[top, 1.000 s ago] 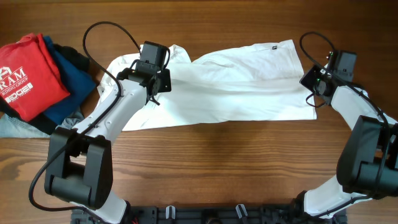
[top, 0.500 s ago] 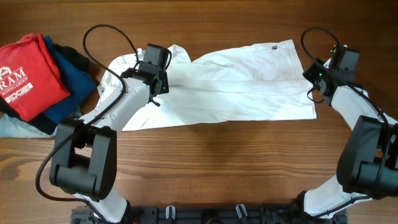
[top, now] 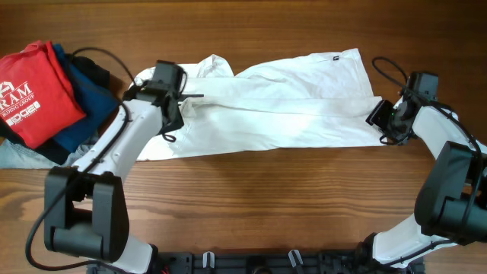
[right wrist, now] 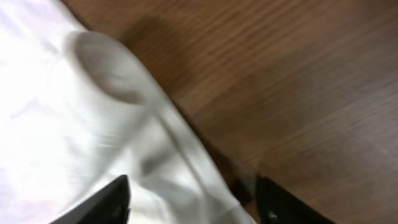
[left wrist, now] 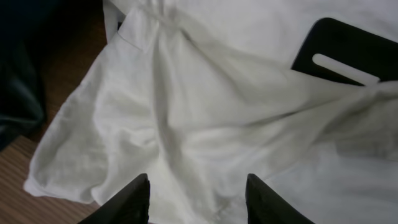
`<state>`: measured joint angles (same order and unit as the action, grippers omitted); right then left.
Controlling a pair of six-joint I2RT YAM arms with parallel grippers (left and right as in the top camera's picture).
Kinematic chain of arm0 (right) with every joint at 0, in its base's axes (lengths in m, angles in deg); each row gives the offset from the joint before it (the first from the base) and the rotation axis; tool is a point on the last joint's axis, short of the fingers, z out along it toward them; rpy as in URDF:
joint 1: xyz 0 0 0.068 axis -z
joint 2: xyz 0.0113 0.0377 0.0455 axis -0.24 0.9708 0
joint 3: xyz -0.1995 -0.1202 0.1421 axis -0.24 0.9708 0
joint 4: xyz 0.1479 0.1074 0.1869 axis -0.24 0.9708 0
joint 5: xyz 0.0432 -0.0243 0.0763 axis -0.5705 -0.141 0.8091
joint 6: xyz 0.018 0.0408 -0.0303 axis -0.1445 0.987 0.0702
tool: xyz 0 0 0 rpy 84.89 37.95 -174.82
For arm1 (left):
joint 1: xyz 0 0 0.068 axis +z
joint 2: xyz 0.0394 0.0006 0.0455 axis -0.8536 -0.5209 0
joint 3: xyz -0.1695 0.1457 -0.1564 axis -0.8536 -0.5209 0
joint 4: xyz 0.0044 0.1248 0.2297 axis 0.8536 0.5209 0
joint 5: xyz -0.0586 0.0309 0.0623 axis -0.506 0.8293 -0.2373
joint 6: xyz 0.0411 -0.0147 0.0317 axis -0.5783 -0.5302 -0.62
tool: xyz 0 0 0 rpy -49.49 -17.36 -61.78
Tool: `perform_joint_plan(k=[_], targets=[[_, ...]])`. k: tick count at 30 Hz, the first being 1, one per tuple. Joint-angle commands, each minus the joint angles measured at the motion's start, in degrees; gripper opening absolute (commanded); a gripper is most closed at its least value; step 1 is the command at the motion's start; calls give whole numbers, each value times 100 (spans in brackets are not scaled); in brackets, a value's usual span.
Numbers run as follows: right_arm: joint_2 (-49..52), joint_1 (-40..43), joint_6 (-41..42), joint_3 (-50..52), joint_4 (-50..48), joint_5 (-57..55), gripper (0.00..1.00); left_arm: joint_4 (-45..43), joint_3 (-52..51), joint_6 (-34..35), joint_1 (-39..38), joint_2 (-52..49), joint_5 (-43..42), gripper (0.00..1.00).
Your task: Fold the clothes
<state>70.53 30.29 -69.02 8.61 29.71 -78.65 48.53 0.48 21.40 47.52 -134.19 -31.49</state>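
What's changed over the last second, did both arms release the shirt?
Yes. The left gripper and right gripper opened their fingers, letting go of the white T-shirt. The left drew back toward the red shirt; the right slid toward the robot's side along the hem end. The T-shirt, red shirt and dark garments stayed put.

The overhead camera looks straight down on the wooden table [top: 251, 190] from well above. It takes in both arms and the whole white T-shirt [top: 289, 106], with the arm bases at the lower edge. The left wrist camera sits close over the shirt's crumpled left end, looking past the left gripper [left wrist: 198, 202]. The right wrist camera, nearer and blurred, seems to face the shirt's right edge against bare wood, past the right gripper [right wrist: 196, 205]. Each wrist view shares its patch of shirt with the overhead view.
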Motion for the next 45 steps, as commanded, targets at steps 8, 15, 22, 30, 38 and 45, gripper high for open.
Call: perform_joint_plan(k=[8, 15, 22, 30, 38, 45], targets=[[66, -20, -822, 225, -302, 935, 52, -1429, -1408, -39, 503, 24, -1349, 39], [160, -20, -463, 597, 79, -273, 57, -1926, -2061, -37, 839, 24, -1329, 45], [160, 258, 743, 597, 1335, -1661, 62, -616, -2184, -15, 997, 24, -1609, 50], [140, 979, 1690, 597, 2179, -2376, 63, -105, -2184, -2, 1550, 39, -2551, 51], [-400, 1207, 1729, 597, 2214, -2186, 64, 304, -2166, -46, 2052, 192, -2887, 49], [-1403, 1207, 1410, 592, 1919, -1495, 69, 0, -1945, -212, 2046, 2122, -3639, 65]])
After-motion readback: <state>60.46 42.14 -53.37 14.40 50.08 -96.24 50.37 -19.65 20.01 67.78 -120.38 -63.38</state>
